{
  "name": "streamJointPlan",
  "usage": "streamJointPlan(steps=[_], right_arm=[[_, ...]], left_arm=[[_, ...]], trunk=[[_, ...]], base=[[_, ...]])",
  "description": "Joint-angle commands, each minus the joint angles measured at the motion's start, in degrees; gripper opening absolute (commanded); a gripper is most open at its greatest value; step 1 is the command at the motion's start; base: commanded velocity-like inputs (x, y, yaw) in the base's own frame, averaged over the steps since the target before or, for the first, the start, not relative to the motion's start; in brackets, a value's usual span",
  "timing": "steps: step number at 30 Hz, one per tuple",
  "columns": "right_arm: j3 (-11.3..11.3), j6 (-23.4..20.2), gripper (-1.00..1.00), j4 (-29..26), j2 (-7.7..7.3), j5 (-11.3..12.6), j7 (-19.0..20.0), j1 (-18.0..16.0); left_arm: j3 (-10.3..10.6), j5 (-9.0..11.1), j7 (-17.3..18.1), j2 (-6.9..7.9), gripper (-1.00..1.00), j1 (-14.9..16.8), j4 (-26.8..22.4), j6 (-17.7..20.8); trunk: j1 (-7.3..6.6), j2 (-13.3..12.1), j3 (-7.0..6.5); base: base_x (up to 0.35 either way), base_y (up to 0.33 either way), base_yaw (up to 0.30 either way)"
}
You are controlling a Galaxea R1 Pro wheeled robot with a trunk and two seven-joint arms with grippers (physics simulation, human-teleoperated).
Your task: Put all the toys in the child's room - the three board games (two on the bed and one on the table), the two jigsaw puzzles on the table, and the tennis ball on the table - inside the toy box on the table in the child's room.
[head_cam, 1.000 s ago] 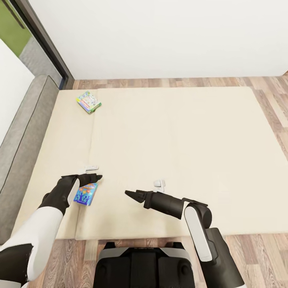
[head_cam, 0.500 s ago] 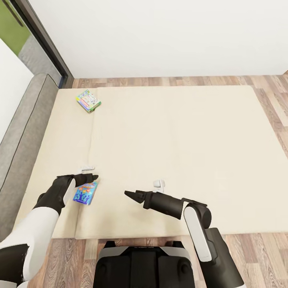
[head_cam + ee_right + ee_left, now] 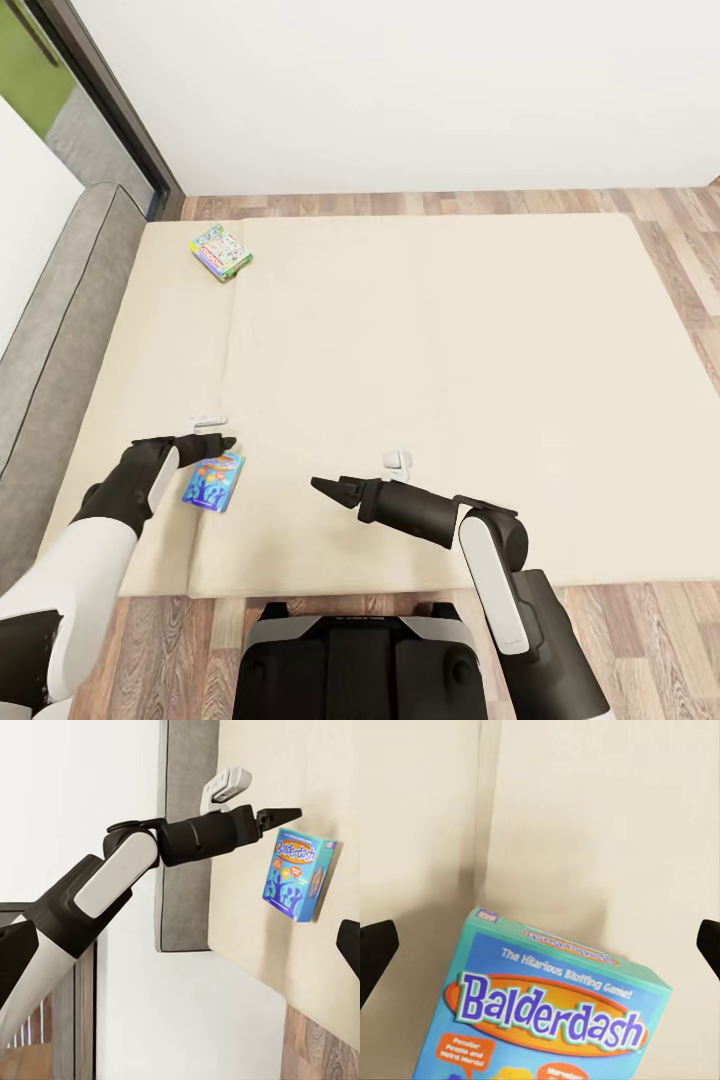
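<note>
Blue game (image 3: pixel 213 482): flat on the bed (image 3: pixel 450 340) near its front edge, marked "Balderdash" (image 3: pixel 551 1012), untouched.
Left gripper (image 3: pixel 210 444): above the game's far edge, apart from it; jaws wide open, holding nothing, black tips at either side in the wrist view.
Second game (image 3: pixel 221 252): near the bed's far left corner, well apart.
Right gripper (image 3: pixel 325 487): low over the bed, right of the blue game; jaws wide open, empty.
Headboard (image 3: pixel 60 350): grey, along the bed's left side.
</note>
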State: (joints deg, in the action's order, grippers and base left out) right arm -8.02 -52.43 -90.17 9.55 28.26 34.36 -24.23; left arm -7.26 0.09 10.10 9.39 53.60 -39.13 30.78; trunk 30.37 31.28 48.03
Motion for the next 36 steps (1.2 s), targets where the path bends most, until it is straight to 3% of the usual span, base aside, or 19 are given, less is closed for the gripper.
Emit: streamJointPlan(steps=[1,11,15,21,36], right_arm=[[0.05,-0.31,1.00,-0.02,0.03,-0.04,0.13,-0.03],[0.16,0.27,1.00,-0.01,0.11,-0.20,0.10,-0.03],[0.12,2.35,1.00,-0.01,0.10,-0.18,0.05,-0.03],[0.18,3.79,1.00,-0.01,0.04,-0.21,0.16,-0.03],[0.07,3.53,1.00,-0.09,0.04,-0.05,0.53,-0.03]], left_arm=[[-0.17,0.00,0.25,0.06,1.00,0.01,-0.07,0.35],[-0.07,-0.06,-2.41,0.32,1.00,0.01,-0.05,0.11],[0.08,0.02,-3.26,0.35,1.00,0.01,0.12,-1.87],[-0.11,0.08,-3.58,0.36,1.00,0.01,2.56,-3.93],[-0.17,0.00,-3.59,0.36,1.00,0.01,3.85,-4.32]], trunk=[[0.02,0.06,0.05],[0.02,0.06,0.05],[0.02,0.06,0.05],[0.02,0.06,0.31],[0.02,0.06,1.60]], base=[[0.000,0.000,0.000],[0.000,0.000,0.000],[0.000,0.000,0.000],[0.000,0.000,0.000],[0.000,0.000,0.000]])
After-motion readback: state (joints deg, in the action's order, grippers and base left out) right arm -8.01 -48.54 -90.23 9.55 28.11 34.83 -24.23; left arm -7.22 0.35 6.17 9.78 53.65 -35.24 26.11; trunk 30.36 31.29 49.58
